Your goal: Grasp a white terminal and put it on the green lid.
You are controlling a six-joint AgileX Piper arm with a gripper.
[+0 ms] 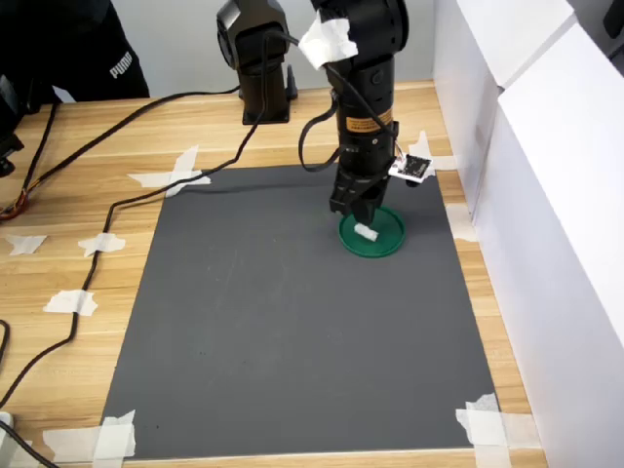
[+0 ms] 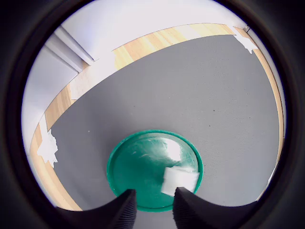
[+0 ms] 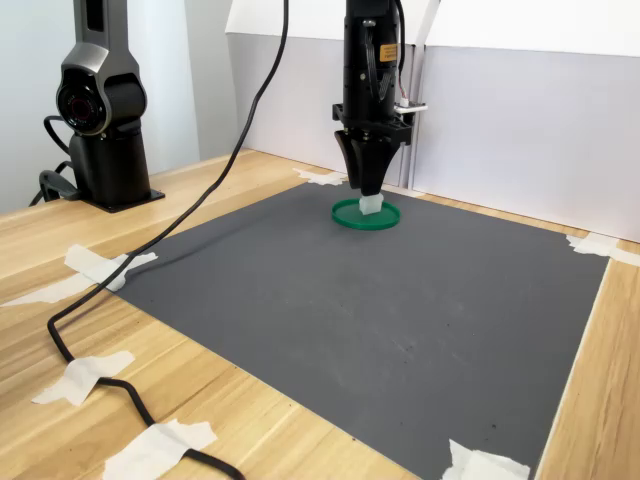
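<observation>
A: Where is the arm's black two-fingered gripper [image 1: 359, 216]?

B: It points straight down, upper right of centre in the first exterior view, just above the flat round dark-green plastic lid [image 1: 371, 232].

A: Are its jaws closed?

B: In the wrist view the two dark fingertips [image 2: 123, 210] stand slightly apart with a bare gap between them, holding nothing.

A: And the tiny white blocky plastic terminal [image 2: 179, 180]?

B: It lies inside the lid's rim, just beside one fingertip, not between the two. In the second exterior view it sits right under the gripper [image 3: 369, 192], upper centre of frame.

A: What is around them?

B: The lid rests on a dark grey rectangular mat [image 1: 292, 322], taped at its corners to a pale wooden table [image 3: 120, 400].
</observation>
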